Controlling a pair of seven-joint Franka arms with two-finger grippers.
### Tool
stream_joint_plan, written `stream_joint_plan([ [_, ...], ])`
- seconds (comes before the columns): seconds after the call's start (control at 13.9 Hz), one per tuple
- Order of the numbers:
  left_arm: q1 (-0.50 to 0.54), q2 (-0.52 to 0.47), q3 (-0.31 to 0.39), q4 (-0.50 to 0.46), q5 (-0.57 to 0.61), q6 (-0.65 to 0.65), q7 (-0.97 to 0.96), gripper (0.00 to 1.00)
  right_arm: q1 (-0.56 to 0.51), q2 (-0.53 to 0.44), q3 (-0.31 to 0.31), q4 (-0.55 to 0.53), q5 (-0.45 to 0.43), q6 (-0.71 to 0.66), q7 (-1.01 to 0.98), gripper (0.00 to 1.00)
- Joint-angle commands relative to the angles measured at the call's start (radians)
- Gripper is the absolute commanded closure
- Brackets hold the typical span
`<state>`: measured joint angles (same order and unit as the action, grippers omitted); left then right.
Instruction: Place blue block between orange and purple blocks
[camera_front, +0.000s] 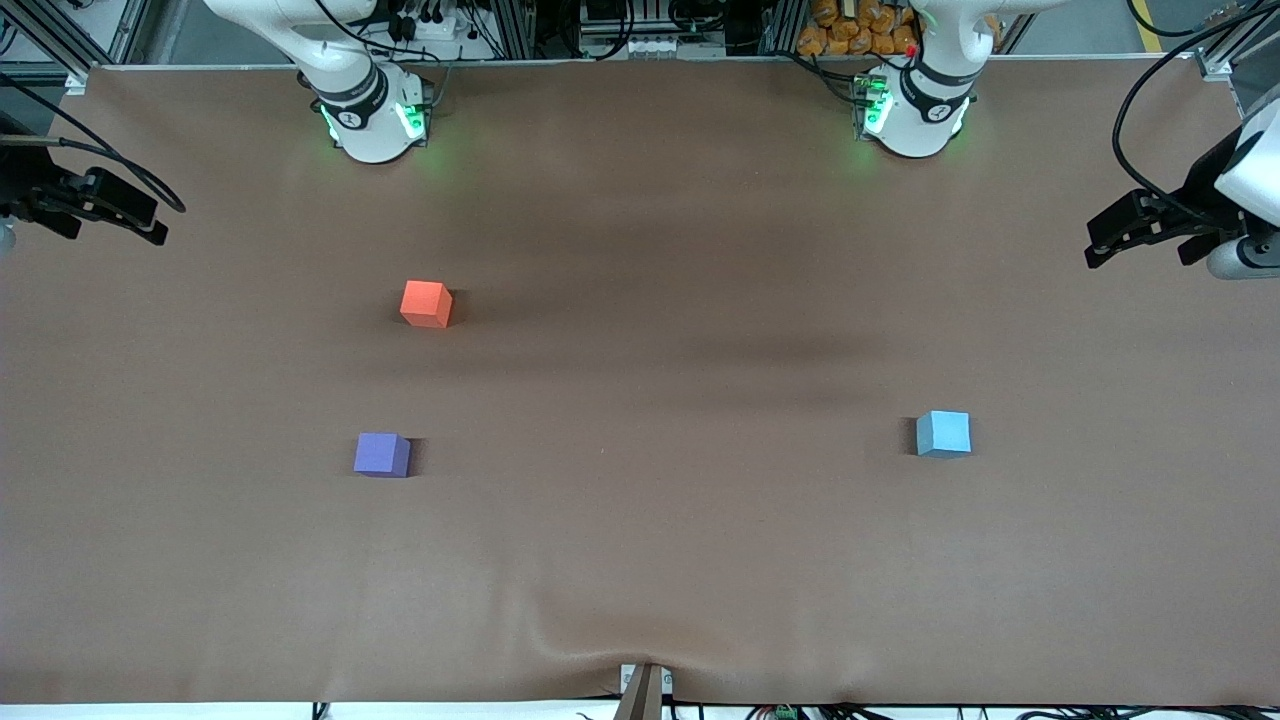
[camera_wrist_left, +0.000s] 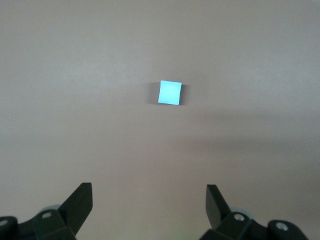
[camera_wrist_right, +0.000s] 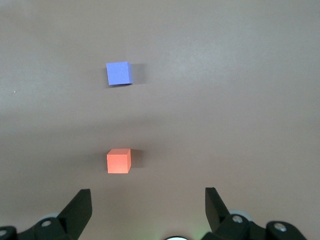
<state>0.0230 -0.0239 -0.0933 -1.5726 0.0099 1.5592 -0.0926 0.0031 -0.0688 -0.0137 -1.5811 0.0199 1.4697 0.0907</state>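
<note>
The blue block (camera_front: 943, 433) is a light sky-blue cube resting on the brown table toward the left arm's end. The orange block (camera_front: 426, 303) sits toward the right arm's end, and the purple block (camera_front: 382, 454) lies nearer the front camera than it, with a gap of bare table between them. My left gripper (camera_wrist_left: 149, 192) hangs open high over the table, the blue block (camera_wrist_left: 170, 92) well ahead of its fingertips. My right gripper (camera_wrist_right: 148, 195) is open too, high over the table near its base, with the orange block (camera_wrist_right: 119, 161) and the purple block (camera_wrist_right: 119, 73) below it. Both grippers show in the front view.
Brown cloth covers the table (camera_front: 640, 560). The arm bases (camera_front: 372, 118) (camera_front: 912, 112) stand along its back edge. My black grippers with their cables jut in at both ends of the table (camera_front: 90, 205) (camera_front: 1150, 228). A small mount (camera_front: 645, 690) sits at the front edge.
</note>
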Motion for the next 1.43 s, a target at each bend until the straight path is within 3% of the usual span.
stream_joint_plan([
  [0.0, -0.002, 0.012, -0.002, 0.023, 0.021, -0.022, -0.013, 0.00, 0.006, -0.006, -0.005, -0.005, 0.002, -0.002, 0.011, 0.00],
  [0.5, -0.002, 0.100, -0.006, 0.025, 0.013, -0.005, 0.005, 0.00, 0.006, -0.006, -0.005, -0.005, 0.002, -0.002, 0.011, 0.00],
  [1.0, 0.000, 0.278, -0.011, -0.047, 0.007, 0.212, -0.002, 0.00, 0.006, -0.006, -0.005, -0.005, 0.002, -0.002, 0.011, 0.00],
  [1.36, -0.011, 0.430, -0.011, -0.046, 0.016, 0.349, 0.008, 0.00, 0.006, -0.006, -0.005, -0.005, 0.002, -0.002, 0.011, 0.00],
])
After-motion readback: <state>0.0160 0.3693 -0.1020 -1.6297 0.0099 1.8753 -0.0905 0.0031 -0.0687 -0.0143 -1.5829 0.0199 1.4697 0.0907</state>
